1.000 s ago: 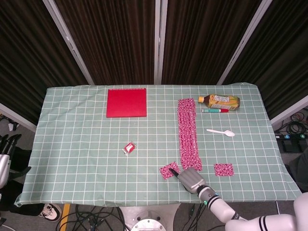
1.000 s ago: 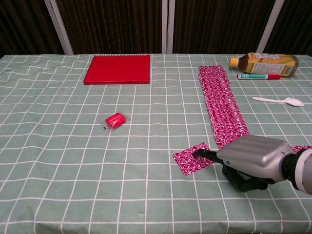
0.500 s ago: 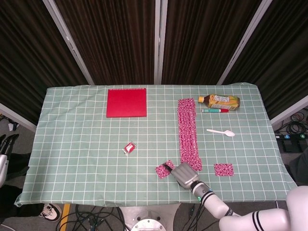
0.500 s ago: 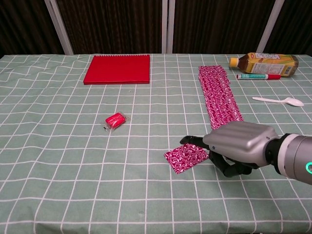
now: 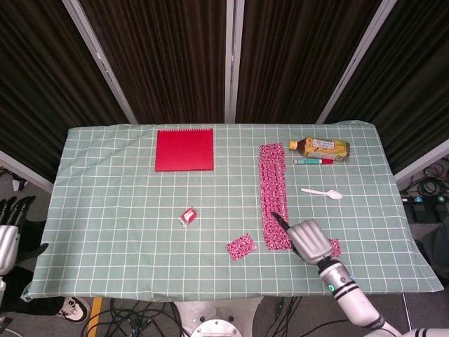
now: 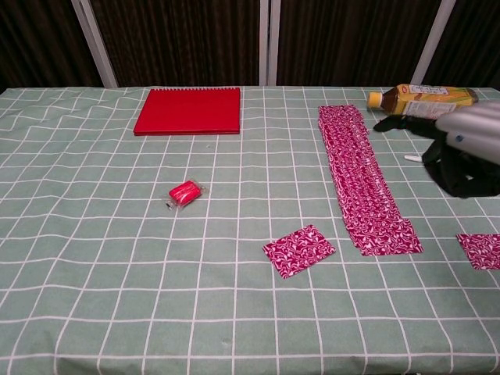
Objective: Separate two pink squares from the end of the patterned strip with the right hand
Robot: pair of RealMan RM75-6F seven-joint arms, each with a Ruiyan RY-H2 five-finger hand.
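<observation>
In the head view, the desk (image 5: 112, 210) is covered with a green checked cloth. The patterned strip (image 5: 273, 193) lies lengthwise on the right half, from the far side toward the near edge. One pink square (image 5: 240, 246) lies alone to the left of the strip's near end, clearly apart from it. A second pink square (image 5: 334, 246) lies to the right of the strip's near end; the right hand (image 5: 306, 240) covers most of it, so only its right edge shows. The right hand is above the cloth just beside the strip's near right corner. One dark finger points out toward the strip, and nothing is seen between the fingers; whether the others are curled I cannot tell here. The left hand (image 5: 10, 226) is at the left border, off the desk, its dark fingers (image 5: 14, 208) pointing up and slightly apart, holding nothing. Further back lie a red notebook (image 5: 184, 149), a bottle (image 5: 321, 148) on its side, a marker (image 5: 313, 161) just in front of the bottle, a white spoon (image 5: 324, 193) and a small red packet (image 5: 188, 216).

In the chest view, the right hand (image 6: 455, 147) is raised at the right side, above the area of the spoon. Its fingers (image 6: 398, 123) are partly spread and empty. The strip (image 6: 361, 181) lies flat, the first square (image 6: 299, 251) sits left of its near end, and the second square (image 6: 481, 250) is at the right border, separated. The notebook (image 6: 188, 111), the packet (image 6: 185, 193) and the bottle (image 6: 416, 97) also show.
</observation>
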